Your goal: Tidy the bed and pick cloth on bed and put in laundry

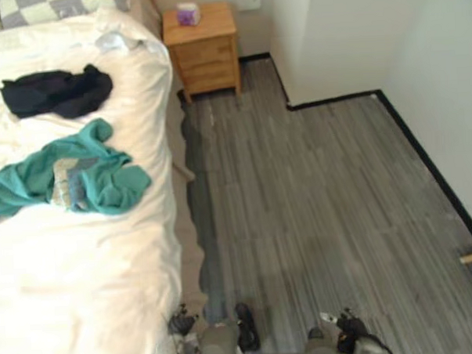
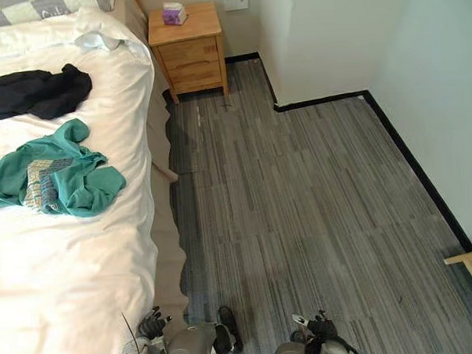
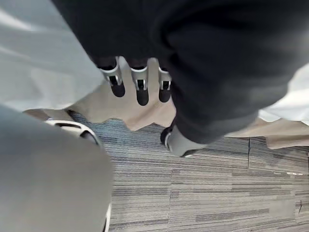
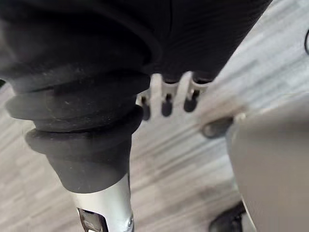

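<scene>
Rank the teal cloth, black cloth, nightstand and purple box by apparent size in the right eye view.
1. teal cloth
2-3. nightstand and black cloth: too alike to rank, and the cloth runs off the edge
4. purple box

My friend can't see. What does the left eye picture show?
A crumpled teal cloth and a black cloth lie apart on a white-sheeted bed. Beside the bed is grey striped floor. A small wooden nightstand by the bed's head holds a small purple box.
</scene>
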`<state>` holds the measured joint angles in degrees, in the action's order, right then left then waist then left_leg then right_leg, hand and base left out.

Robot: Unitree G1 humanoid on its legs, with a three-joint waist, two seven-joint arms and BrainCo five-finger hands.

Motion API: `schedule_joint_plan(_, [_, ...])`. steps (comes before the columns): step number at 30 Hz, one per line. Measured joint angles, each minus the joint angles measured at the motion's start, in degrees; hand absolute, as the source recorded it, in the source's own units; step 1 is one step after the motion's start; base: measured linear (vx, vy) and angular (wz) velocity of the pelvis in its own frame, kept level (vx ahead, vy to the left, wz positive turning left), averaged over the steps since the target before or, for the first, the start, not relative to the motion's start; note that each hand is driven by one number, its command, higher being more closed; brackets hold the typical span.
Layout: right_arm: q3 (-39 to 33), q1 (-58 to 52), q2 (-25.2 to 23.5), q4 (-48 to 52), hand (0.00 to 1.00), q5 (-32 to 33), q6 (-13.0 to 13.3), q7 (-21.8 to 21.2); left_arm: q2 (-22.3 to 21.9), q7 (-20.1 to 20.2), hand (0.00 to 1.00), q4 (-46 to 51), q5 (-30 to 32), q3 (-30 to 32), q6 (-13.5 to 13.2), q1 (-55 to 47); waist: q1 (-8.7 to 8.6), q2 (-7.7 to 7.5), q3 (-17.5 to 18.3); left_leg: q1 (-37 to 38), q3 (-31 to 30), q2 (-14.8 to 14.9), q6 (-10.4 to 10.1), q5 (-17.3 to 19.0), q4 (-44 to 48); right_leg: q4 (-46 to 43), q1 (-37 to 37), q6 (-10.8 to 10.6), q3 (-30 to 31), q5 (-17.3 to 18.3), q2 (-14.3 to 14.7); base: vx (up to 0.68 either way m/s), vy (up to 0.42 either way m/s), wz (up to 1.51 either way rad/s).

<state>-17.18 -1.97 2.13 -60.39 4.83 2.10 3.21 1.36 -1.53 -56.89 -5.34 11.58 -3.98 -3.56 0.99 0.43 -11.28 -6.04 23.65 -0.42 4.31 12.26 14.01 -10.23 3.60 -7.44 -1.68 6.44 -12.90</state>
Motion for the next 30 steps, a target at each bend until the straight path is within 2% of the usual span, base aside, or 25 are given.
schedule_joint_plan(1, [-0.4,-0.1,-0.1,0.1,0.00,-0.2,0.0,-0.1,0.0,0.0,0.00,-0.2,0.4,0.1,0.1,-0.1,0.07,-0.10,0.1,1.5,0.3,-0.4,-0.3,0.3,-1.7,-3.5,-1.2,-0.7,1.0,0.5,-0.3,0.40,0.199,-0.24])
schedule_joint_plan(2, [-1.0,-0.1,-0.6,1.2,0.00,-0.3,0.2,-0.3,0.2,0.1,0.00,-1.0,1.1,-0.8,0.4,-0.2,-0.47,-0.66,0.5,4.8,0.9,-1.2,-0.3,1.2,-4.3,-18.3,-6.4,-4.7,3.9,1.9,-0.1,0.25,0.127,-0.18])
schedule_joint_plan(3, [-1.1,-0.2,-0.8,1.5,0.00,-0.4,0.3,-0.5,0.6,0.1,0.00,-1.1,1.3,-0.9,0.5,-0.2,-0.70,-1.25,0.5,6.2,0.9,-1.7,-0.4,1.8,-4.9,-25.7,-8.7,-7.2,5.3,1.5,0.3,0.34,0.104,-0.02])
schedule_joint_plan(4, [-1.1,-0.2,-1.3,1.7,0.00,-0.5,0.3,-0.7,1.2,0.1,0.00,-1.1,1.4,-0.9,0.9,-0.1,-1.17,-2.39,0.3,9.2,0.3,-2.3,-0.5,3.1,-5.3,-36.9,-11.5,-8.2,7.1,-1.1,1.3,0.43,0.050,0.23])
schedule_joint_plan(5, [-1.5,-0.2,-1.6,1.8,0.00,-0.5,0.3,-0.8,2.1,-0.1,0.00,-1.7,1.7,-2.2,1.4,-0.1,-1.80,-2.75,0.2,12.8,-0.6,-2.7,0.2,4.4,-5.2,-47.2,-13.6,-8.0,4.7,-1.5,1.5,0.53,0.052,0.32])
schedule_joint_plan(6, [-1.6,-0.2,-1.6,2.0,0.00,-0.5,0.2,-0.8,2.3,-0.1,0.00,-2.1,1.7,-2.8,1.6,0.2,-1.99,-2.83,0.1,14.4,-1.3,-2.7,0.4,5.0,-5.1,-50.1,-14.4,-7.5,2.9,-1.1,1.3,0.68,0.013,0.68])
schedule_joint_plan(7, [-2.3,-0.2,-1.7,3.2,0.00,-0.5,0.2,-0.8,2.2,-0.7,0.00,-2.2,2.2,-4.0,1.8,0.7,-3.23,-2.48,0.0,18.8,-5.4,-2.4,0.7,5.7,-6.2,-54.9,-17.3,-2.8,-3.4,2.5,0.8,0.50,-0.027,0.71])
schedule_joint_plan(8, [-2.9,-0.1,-1.6,3.5,0.00,-0.4,0.3,-0.8,2.1,-1.0,0.00,-2.3,2.3,-5.1,1.9,1.2,-3.71,-1.76,-0.4,20.4,-6.8,-1.5,0.7,5.7,-6.7,-54.5,-18.5,0.3,-6.3,4.9,1.2,0.50,-0.047,0.76])
schedule_joint_plan(10, [-3.9,0.2,-1.1,4.6,0.00,-0.2,0.8,-0.8,1.2,-1.1,0.00,-2.3,2.8,-6.5,2.1,2.5,-4.20,0.05,-1.5,23.4,-8.3,1.0,0.7,5.7,-7.0,-48.4,-21.8,4.9,-11.6,8.3,2.9,0.45,-0.084,0.66])
schedule_joint_plan(12, [-3.9,0.0,0.1,5.1,0.00,-0.2,1.1,-0.7,0.5,-1.1,0.00,-2.3,3.2,-7.6,2.1,3.6,-5.18,1.32,-1.7,25.3,-10.4,3.6,-0.1,5.6,-6.2,-33.6,-25.7,6.7,-14.1,7.9,6.0,0.54,-0.141,0.70])
schedule_joint_plan(14, [-3.7,-0.8,0.1,4.9,0.00,-0.2,1.1,-0.6,-0.2,-1.1,0.00,-2.3,3.9,-7.7,1.9,4.5,-5.86,1.13,-1.6,27.3,-11.4,4.9,-4.8,5.1,-6.1,-10.3,-28.0,7.2,-13.4,-1.3,8.4,0.70,-0.263,0.67])
schedule_joint_plan(15, [-3.6,-2.1,0.0,4.3,0.00,-0.2,0.9,-0.5,-0.2,-1.1,0.00,-2.3,4.3,-7.6,1.8,4.3,-6.66,-0.34,-0.8,29.2,-12.6,4.9,-7.9,5.3,-6.1,0.8,-27.4,8.8,-10.6,-14.4,9.2,0.73,-0.283,0.60])
schedule_joint_plan(16, [-4.0,-2.2,0.0,3.7,0.00,0.0,0.9,-0.6,-0.6,-1.1,0.00,-2.7,5.1,-7.5,1.7,4.3,-6.86,0.82,-1.0,30.3,-13.0,5.5,-8.8,4.9,-6.0,0.2,-26.9,9.9,-9.7,-18.9,9.7,0.72,-0.251,0.05])
schedule_joint_plan(17, [-5.3,-0.6,1.3,2.7,0.00,0.1,0.5,-0.6,-1.6,-0.9,0.00,-4.2,5.8,-7.3,1.4,5.2,-6.33,3.62,-1.3,30.3,-12.2,7.7,-11.7,1.4,-5.7,-3.6,-28.0,11.0,-9.4,-15.4,11.7,0.70,-0.256,-0.39])
schedule_joint_plan(18, [-6.6,0.3,1.0,2.1,0.00,0.2,0.4,-0.5,-2.3,-1.0,0.00,-5.0,6.3,-5.9,1.3,5.7,-6.28,4.11,-1.8,32.0,-12.7,7.0,-13.6,-7.2,-5.3,-8.9,-27.4,11.6,-9.1,-10.7,12.2,0.82,-0.311,-0.54])
schedule_joint_plan(19, [-6.9,0.2,1.0,2.1,0.00,0.3,0.3,-0.5,-2.8,-1.0,0.00,-5.0,6.4,-4.9,1.2,5.3,-6.47,4.14,-1.9,32.3,-12.7,7.0,-13.6,-11.0,-3.7,-9.7,-25.9,11.6,-9.0,-8.9,12.3,0.81,-0.349,-0.35])
schedule_joint_plan(20, [-6.9,-0.8,0.9,2.7,0.00,0.3,0.3,-0.8,-3.9,-1.0,0.00,-4.7,6.6,-1.7,0.9,4.1,-6.50,4.18,-1.8,30.7,-13.0,7.8,-12.8,-22.5,4.9,-8.7,-20.4,11.7,-8.6,-5.7,13.6,0.66,-0.285,-0.24])
schedule_joint_plan(21, [-6.4,-1.1,0.9,3.1,0.00,0.3,0.2,-0.7,-4.2,-1.0,0.00,-4.4,6.7,-0.9,0.8,3.3,-6.28,4.19,-1.8,29.2,-13.5,8.4,-12.8,-26.3,9.5,-7.3,-18.1,11.7,-7.7,-4.8,13.7,0.61,-0.197,-0.25])
schedule_joint_plan(22, [-6.2,-2.0,1.0,3.6,0.00,0.3,0.3,-0.7,-4.8,-0.9,0.00,-4.0,7.1,0.7,0.8,2.2,-6.48,4.94,-1.8,22.8,-14.9,11.5,-13.4,-25.7,26.3,-3.7,-13.3,12.7,-7.4,-3.3,15.4,0.46,-0.103,-0.13])
schedule_joint_plan(23, [-6.1,-2.4,1.1,3.7,0.00,0.3,0.4,-0.6,-4.7,-0.9,0.00,-3.1,7.2,1.6,0.8,2.2,-6.15,5.74,-1.9,18.6,-14.8,13.5,-13.1,-23.0,36.5,-2.2,-10.2,13.2,-7.3,-2.7,16.4,0.60,-0.121,-0.21])
schedule_joint_plan(24, [-5.6,-2.7,1.2,3.4,0.00,0.3,0.3,-0.5,-3.9,-1.1,0.00,-1.7,7.1,2.7,0.9,1.8,-4.71,4.62,-2.7,12.0,-12.3,17.2,-11.0,-17.2,49.6,0.4,-4.0,13.3,-6.0,-1.2,17.7,0.45,-0.110,-0.21])
schedule_joint_plan(25, [-5.1,-2.9,1.3,3.1,0.00,0.3,0.3,-0.4,-3.5,-1.1,0.00,-1.4,7.0,2.6,0.8,1.6,-4.37,4.33,-2.7,10.3,-11.6,18.1,-10.0,-15.3,52.0,1.3,-2.0,13.3,-5.7,-0.7,17.7,0.49,-0.101,-0.31])
schedule_joint_plan(26, [-4.2,-3.4,1.4,2.1,0.00,0.3,0.3,-0.1,-2.8,-1.1,0.00,-0.2,7.0,2.6,0.7,1.0,-3.20,3.62,-2.6,6.8,-10.4,18.6,-8.2,-10.9,53.6,2.6,1.5,13.0,-4.4,0.4,17.3,0.38,-0.023,-0.34])
schedule_joint_plan(28, [-2.5,-2.9,2.0,1.2,0.00,0.1,0.3,0.2,-2.2,-1.1,0.00,0.8,7.0,2.5,0.3,0.2,-2.85,3.13,-2.6,0.1,-9.0,17.4,-8.6,-5.6,49.1,4.5,5.9,11.7,-3.2,2.1,15.7,0.40,0.021,-0.29])
schedule_joint_plan(30, [-2.6,-2.6,1.7,0.2,0.00,0.0,-0.2,0.3,-2.1,-1.1,0.00,1.4,5.8,1.9,-0.3,0.2,-2.16,1.73,-2.3,-4.7,-5.9,11.9,-8.6,-2.0,30.5,6.9,10.3,8.7,-3.2,3.4,11.3,0.47,0.095,-0.13])
